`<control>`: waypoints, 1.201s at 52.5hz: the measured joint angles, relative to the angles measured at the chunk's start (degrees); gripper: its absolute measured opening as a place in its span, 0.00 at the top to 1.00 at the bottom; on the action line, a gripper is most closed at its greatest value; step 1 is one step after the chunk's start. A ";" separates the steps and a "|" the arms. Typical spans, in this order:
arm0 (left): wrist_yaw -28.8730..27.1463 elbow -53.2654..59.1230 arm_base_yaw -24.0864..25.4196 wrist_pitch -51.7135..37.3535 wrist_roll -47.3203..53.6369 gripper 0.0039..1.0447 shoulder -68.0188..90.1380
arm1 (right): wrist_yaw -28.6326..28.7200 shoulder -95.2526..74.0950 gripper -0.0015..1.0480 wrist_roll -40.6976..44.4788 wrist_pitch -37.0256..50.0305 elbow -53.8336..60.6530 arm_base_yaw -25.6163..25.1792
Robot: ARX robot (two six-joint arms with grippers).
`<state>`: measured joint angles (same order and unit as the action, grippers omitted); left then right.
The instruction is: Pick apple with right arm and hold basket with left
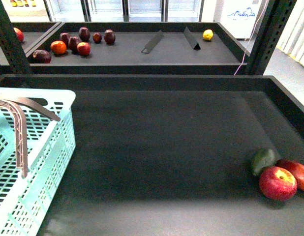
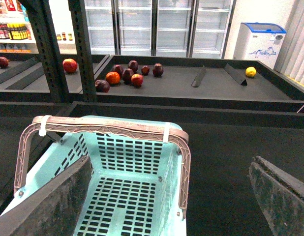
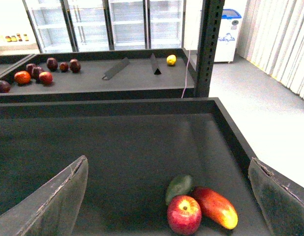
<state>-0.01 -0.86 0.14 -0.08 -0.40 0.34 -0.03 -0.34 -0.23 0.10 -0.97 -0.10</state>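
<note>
Apple (image 1: 278,183) lower right, beside avocado (image 1: 263,160); basket (image 1: 53,147) lower left. Left end effector (image 2: 170,161) and right end effector (image 3: 167,164) spread wide, empty.

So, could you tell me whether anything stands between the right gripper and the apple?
Nothing visible does. The open right gripper looks straight at the apple; the avocado lies behind it and the red-orange fruit beside it, both close.

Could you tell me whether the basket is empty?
Empty, as far as visible: the left wrist view shows the basket floor bare, and the apple lies outside on the shelf.
</note>
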 joint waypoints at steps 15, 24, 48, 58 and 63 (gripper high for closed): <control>-26.45 -10.56 -4.09 25.07 -37.64 0.07 27.45 | -0.09 0.07 0.08 0.02 -0.02 0.00 0.04; -21.03 -10.67 -0.37 9.18 -57.31 0.07 42.47 | -0.02 0.07 0.08 0.02 -0.02 0.00 0.07; -8.70 -28.28 -0.87 -20.61 -79.65 0.07 81.92 | -0.02 0.07 0.08 0.02 -0.02 0.00 0.07; -4.33 -33.86 5.18 -23.17 -79.91 0.07 86.40 | 0.00 0.07 0.08 0.04 -0.02 0.00 0.07; -1.18 -38.07 7.72 -23.32 -77.00 0.07 92.13 | -0.02 0.07 0.08 0.04 -0.02 0.00 0.07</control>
<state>-1.19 -38.94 7.86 -23.40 -77.41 92.47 -0.05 -0.27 -0.19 0.08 -0.97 -0.03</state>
